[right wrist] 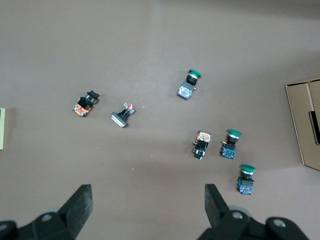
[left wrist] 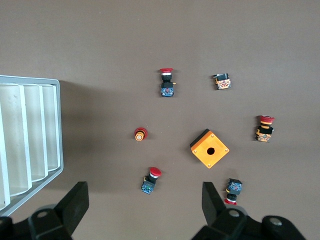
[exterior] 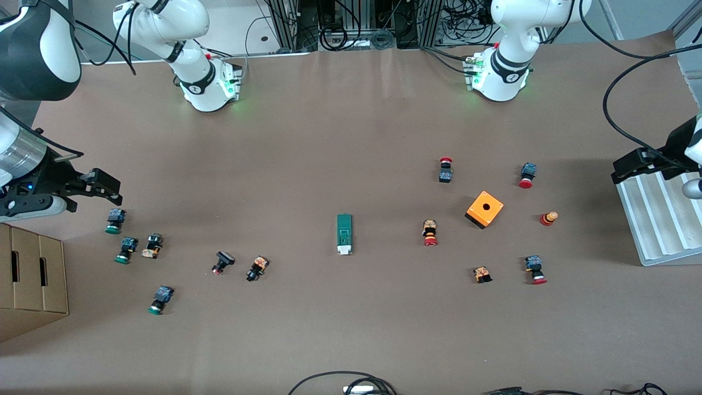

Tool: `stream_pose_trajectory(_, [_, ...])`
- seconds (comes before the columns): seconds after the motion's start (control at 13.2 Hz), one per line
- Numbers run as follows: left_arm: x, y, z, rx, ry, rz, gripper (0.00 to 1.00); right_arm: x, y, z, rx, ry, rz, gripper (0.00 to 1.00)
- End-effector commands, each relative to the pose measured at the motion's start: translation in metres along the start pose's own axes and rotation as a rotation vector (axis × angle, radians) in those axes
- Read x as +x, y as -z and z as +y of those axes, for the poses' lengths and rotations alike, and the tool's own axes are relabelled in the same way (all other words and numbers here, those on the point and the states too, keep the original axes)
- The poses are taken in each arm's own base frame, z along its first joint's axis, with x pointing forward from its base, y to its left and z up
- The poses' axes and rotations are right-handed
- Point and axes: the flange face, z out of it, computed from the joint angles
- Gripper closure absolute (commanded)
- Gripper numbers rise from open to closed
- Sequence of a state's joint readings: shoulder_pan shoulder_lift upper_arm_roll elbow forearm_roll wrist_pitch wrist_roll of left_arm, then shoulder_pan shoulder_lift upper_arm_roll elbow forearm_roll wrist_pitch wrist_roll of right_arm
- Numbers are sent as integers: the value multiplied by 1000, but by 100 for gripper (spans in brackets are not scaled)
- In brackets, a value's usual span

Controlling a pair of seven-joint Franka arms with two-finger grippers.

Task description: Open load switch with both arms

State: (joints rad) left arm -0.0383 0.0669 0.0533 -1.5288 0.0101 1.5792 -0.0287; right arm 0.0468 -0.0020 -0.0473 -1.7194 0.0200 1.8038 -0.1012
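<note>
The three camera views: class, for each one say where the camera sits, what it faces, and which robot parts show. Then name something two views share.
Front view: high across the table, facing both bases; dark-green load switch bar lies mid-table; the right gripper and left gripper hang at the table's ends.
Left wrist view: looks down past open left gripper at the orange box with a hole and white ribbed tray.
Right wrist view: looks down past open right gripper at green-capped push-buttons.
Shared: front and left wrist views both show the orange box.

Load switch [exterior: 344, 234] mid-table, between push-button clusters; box [exterior: 484, 209] toward left arm's end.
</note>
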Motion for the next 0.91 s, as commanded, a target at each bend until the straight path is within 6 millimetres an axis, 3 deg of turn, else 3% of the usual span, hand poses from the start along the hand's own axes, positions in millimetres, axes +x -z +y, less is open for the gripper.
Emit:
stream_pose_trajectory(0.0, [0, 5, 24, 11, -59, 11, 0, 4, 5, 0, -1, 3, 25, 0])
stream_pose_trajectory(0.53, [-5, 4, 104, -5, -197, 37, 0, 4, 3, 0, 0, 3, 23, 0])
stream_pose_trajectory(0.84, [4, -4, 149, -27, -227, 117, 0, 5, 3, -2, 8, 1, 23, 0])
